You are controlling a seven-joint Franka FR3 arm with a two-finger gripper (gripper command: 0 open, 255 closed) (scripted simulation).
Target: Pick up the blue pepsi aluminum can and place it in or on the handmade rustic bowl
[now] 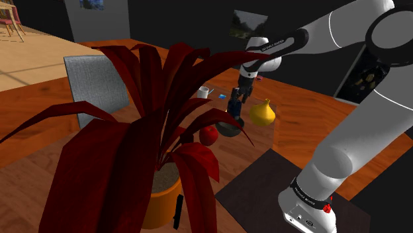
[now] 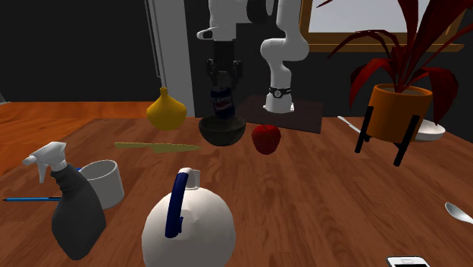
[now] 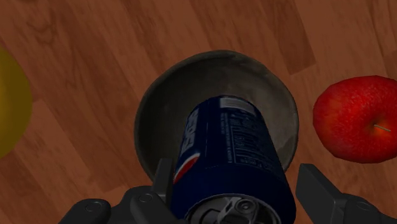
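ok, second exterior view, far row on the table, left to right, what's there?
yellow vase → dark bowl, with the blue Pepsi can held just above it → red apple → orange plant pot

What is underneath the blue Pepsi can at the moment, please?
The dark grey round bowl sits directly beneath the blue Pepsi can, on the wooden table. The can hides much of the bowl's inside.
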